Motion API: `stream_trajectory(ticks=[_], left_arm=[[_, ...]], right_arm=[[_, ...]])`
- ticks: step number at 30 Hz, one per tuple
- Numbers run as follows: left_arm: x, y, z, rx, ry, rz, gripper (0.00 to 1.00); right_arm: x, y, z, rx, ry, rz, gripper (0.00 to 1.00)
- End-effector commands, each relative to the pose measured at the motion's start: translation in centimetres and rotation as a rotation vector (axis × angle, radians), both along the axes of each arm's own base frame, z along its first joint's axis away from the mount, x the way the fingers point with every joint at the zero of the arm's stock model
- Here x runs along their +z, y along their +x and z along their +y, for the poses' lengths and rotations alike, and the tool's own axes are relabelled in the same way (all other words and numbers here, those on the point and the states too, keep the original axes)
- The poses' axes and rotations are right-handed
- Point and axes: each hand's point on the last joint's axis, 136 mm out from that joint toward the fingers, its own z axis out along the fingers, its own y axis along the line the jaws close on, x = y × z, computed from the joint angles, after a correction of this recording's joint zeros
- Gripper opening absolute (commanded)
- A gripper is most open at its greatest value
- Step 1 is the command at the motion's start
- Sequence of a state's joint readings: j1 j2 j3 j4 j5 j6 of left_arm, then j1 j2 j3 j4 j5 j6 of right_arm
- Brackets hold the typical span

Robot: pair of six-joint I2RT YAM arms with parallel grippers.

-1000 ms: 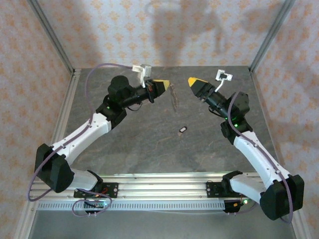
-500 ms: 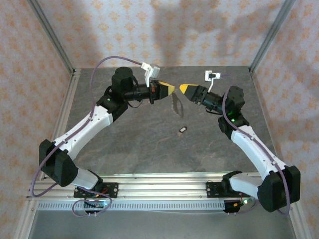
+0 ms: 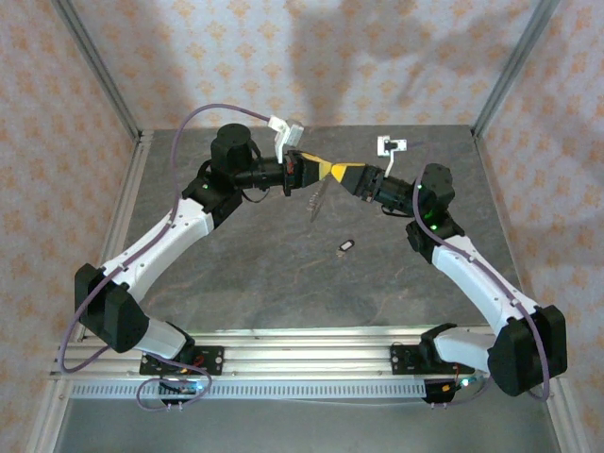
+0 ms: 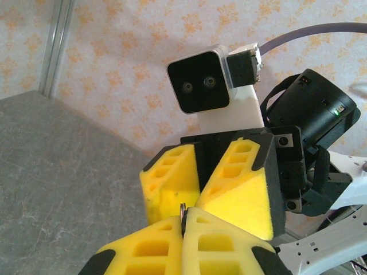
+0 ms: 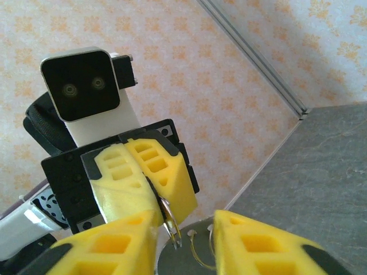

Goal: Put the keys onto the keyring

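Observation:
My left gripper (image 3: 319,170) is shut on the keyring (image 3: 315,198), a thin pale loop that dangles below its yellow fingers above the table's far middle. The left wrist view has the ring's metal edge (image 4: 183,209) pinched between the pads of the left gripper (image 4: 184,222). My right gripper (image 3: 340,174) faces it tip to tip. Seen from the right wrist, the right gripper (image 5: 186,222) is open, and the keyring (image 5: 167,207) hangs from the left gripper's fingers (image 5: 140,172) just inside my left-hand pad. The key (image 3: 346,247), small and dark with a silvery end, lies alone on the table.
The grey stone-patterned table (image 3: 236,274) is fenced by aluminium posts (image 3: 99,80) and patterned orange walls. Both arm bases sit on a rail (image 3: 302,363) along the near edge. Open tabletop lies around the key.
Both grippers have swung inward until their tips meet over the far middle. The left one carried the keyring along. The right gripper's jaws have narrowed. The key has not moved.

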State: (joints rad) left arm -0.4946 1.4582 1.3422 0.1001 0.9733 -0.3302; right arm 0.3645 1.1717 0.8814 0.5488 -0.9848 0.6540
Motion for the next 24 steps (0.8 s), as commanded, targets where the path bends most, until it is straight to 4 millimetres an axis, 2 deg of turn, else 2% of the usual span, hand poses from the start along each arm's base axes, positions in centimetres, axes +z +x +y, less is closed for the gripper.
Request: stream_trajectory(ticks=[1, 6, 8, 12, 13, 15, 18, 21, 24], left_arm=[[2.1, -0.4, -0.1, -0.034, -0.026, -0.063, 0.0], [1.9, -0.4, -0.2, -0.045, -0.025, -0.057, 0.0], [1.9, -0.4, -0.2, -0.046, -0.026, -0.056, 0.0], [2.3, 0.1, -0.1, -0.009, -0.047, -0.04, 0.0], [2.5, 0.5, 0.2, 0.026, -0.058, -0.036, 0.07], [3.0, 1.5, 1.1, 0.122, -0.089, -0.019, 0.3], [3.3, 3.7, 4.0, 0.373, -0.152, 0.025, 0.5], [3.5, 4.6, 7.0, 0.555, -0.23, 0.061, 0.57], [3.3, 4.5, 7.7, 0.574, -0.31, 0.092, 0.57]], right_arm=[[2.3, -0.6, 0.3, 0.017, 0.031, -0.085, 0.23], [2.7, -0.6, 0.3, 0.016, 0.042, -0.093, 0.1], [3.1, -0.7, 0.3, 0.016, 0.05, -0.1, 0.0], [3.5, -0.4, 0.1, -0.015, 0.086, -0.096, 0.0], [3.4, 0.1, -0.2, -0.046, 0.103, -0.087, 0.0], [3.4, 0.6, -0.7, -0.092, 0.147, -0.079, 0.0], [3.7, 1.0, -1.3, -0.14, 0.207, -0.076, 0.0], [4.1, 1.2, -1.7, -0.169, 0.25, -0.079, 0.0], [4.9, 1.2, -1.9, -0.191, 0.284, -0.093, 0.0]])
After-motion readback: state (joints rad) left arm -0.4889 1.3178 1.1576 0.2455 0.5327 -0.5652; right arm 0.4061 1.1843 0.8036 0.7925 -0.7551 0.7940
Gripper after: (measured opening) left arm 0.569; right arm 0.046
